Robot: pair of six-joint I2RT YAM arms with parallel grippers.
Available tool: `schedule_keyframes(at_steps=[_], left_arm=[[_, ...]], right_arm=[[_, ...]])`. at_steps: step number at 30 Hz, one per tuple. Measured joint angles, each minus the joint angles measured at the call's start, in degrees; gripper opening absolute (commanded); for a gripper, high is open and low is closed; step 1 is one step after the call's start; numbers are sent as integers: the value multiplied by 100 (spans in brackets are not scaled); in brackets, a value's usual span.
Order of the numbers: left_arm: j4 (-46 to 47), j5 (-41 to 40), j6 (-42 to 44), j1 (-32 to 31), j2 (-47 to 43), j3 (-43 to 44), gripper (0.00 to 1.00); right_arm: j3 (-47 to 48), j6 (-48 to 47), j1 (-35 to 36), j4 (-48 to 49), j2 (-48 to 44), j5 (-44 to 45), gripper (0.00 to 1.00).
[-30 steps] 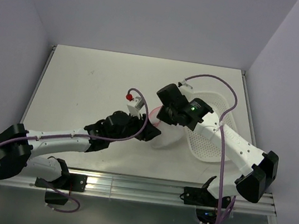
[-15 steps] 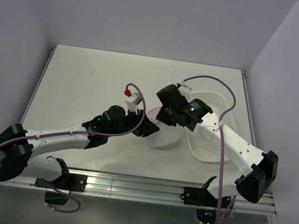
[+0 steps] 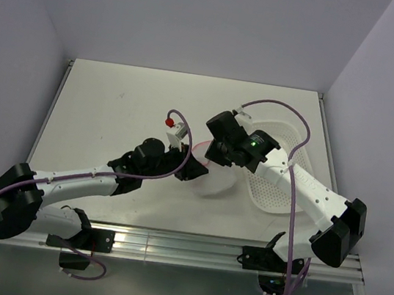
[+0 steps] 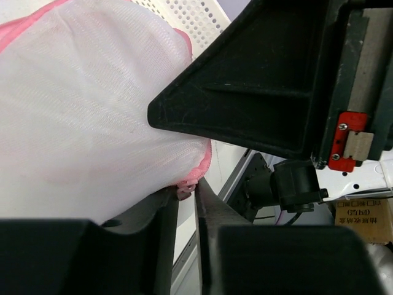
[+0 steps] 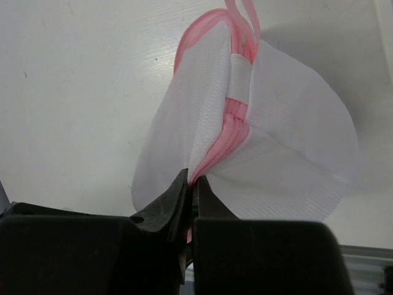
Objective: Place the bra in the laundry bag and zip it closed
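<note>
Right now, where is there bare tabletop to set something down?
Bare: the far-left stretch of the table, bordered by its left edge and the left arm. Crowded: centre-right, where left gripper and right gripper meet the laundry bag beside the basket.

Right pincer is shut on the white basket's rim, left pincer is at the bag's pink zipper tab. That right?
No. The right pincer is shut on the zipper edge of the mesh bag, not the rim of the basket; the right wrist view shows it. The left pincer is at the bag's pink tab, as stated.
</note>
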Motion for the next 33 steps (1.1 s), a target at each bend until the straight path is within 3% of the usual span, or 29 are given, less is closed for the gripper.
schedule_keyframes(at_steps=[6, 25, 33], left_arm=[[-20, 76, 0, -2, -4, 0, 0], [-857, -48, 293, 28, -629, -26, 0], [-876, -162, 280, 146, -1113, -466, 0]], right_arm=[[-2, -59, 0, 46, 2, -17, 0], [168, -1189, -210, 354, 321, -831, 0], [608, -1554, -503, 369, 656, -1244, 0]])
